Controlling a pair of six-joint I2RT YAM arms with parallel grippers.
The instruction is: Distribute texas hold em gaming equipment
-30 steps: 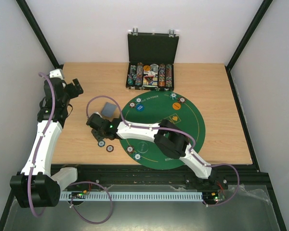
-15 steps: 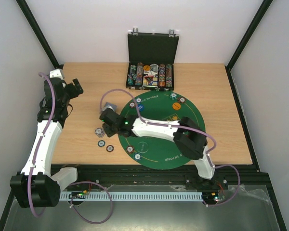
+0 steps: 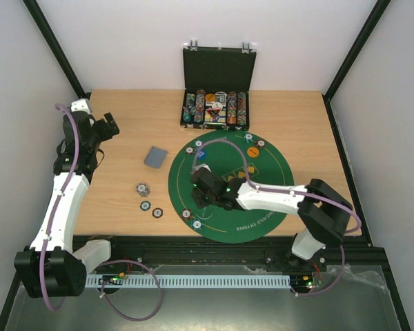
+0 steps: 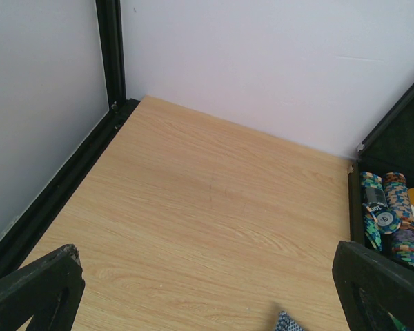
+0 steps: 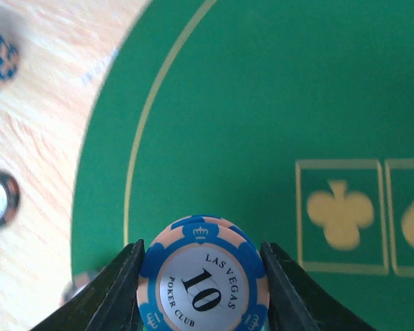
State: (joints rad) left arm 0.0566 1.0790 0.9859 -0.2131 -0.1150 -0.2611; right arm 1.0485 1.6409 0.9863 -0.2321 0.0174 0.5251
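**Right arm's back over the felt, 10 chip in its grip**

Swinging in from the bare wood on the left, the right gripper (image 3: 201, 185) is now over the left half of the green mat (image 3: 283, 172), just below the centre of the overhead frame. Its fingers (image 5: 117, 293) are clamped on a blue-and-peach chip (image 5: 202, 272) marked 10. In the wrist view there's green felt and a gold club symbol behind it.

Going from the bottom of the overhead shot upward:

- A pair of chips (image 3: 186, 214) lies on the mat's lower-left rim, just below the gripper.
- Three loose chips (image 3: 145, 205) sit on the wood left of the mat, the top one looking like a small stack.
- The grey-blue cards (image 3: 154, 157) lie flat on the wood, further up and well apart from the gripper.
- A blue button (image 3: 201, 155) sits just above the wrist on the felt, and an orange button (image 3: 251, 151) is over on the upper right.
- Two more chip pairs (image 3: 260, 144) sit on the upper rim of the mat.
- The black case (image 3: 216, 76) stands open at the top centre, against the back wall, with its chip rows showing.

The left gripper (image 3: 107, 128) hangs over bare wood at the left edge of the frame, about level with the case. Its jaws are spread wide apart with nothing between them.
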